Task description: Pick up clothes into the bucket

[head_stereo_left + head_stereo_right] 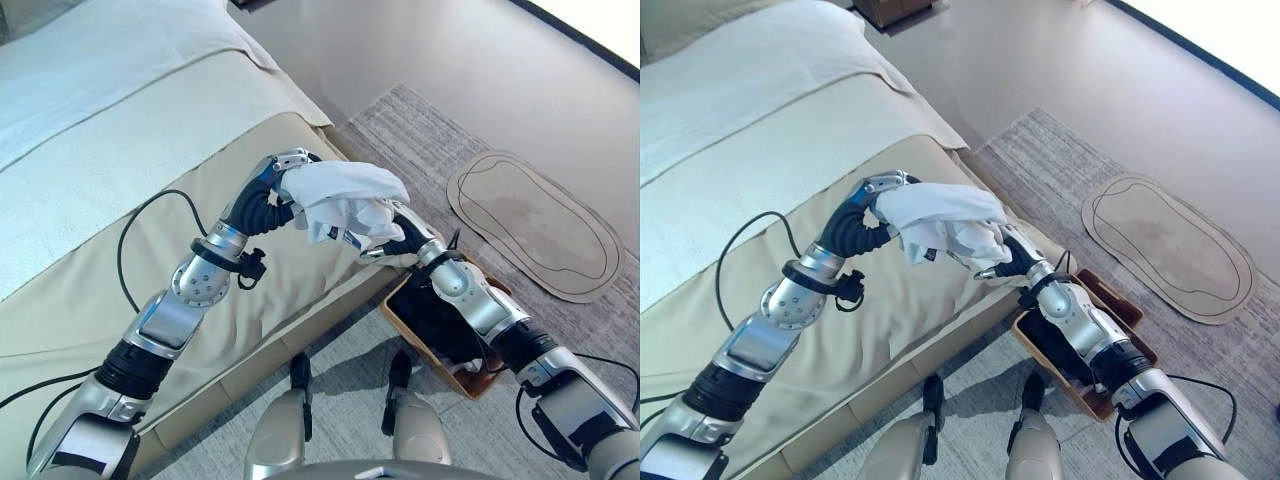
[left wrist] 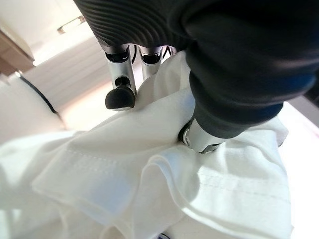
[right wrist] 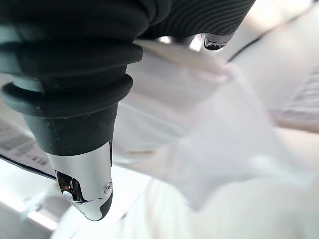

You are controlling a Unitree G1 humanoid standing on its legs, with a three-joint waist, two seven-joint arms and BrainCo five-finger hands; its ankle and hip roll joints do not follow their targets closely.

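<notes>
You have the white garment (image 1: 345, 200) bunched up and lifted clear of the bed (image 1: 120, 180), held in your left hand only above the bed's near corner. Your left hand (image 1: 290, 165) sits at the end of the bundle farther over the bed, and its wrist view shows its fingers (image 2: 119, 94) and thumb curled into the cloth, so it has a real grip. Your right hand (image 1: 400, 235) is against the other end, the end nearer the basket (image 1: 470, 385); its wrist view shows cloth draped past the thumb, but those fingers are open, not closed on it.

What matters for the coming move: the basket stands on the rug (image 1: 430, 130) just off the bed's corner, below and on your right-hand side of the garment, with dark clothing already in it. The bundle's long axis runs roughly from the left hand to the right hand, pointing down toward the basket. The right hand is the nearer one, so I'd judge the carry should swing rightward and down, away from the bed.
</notes>
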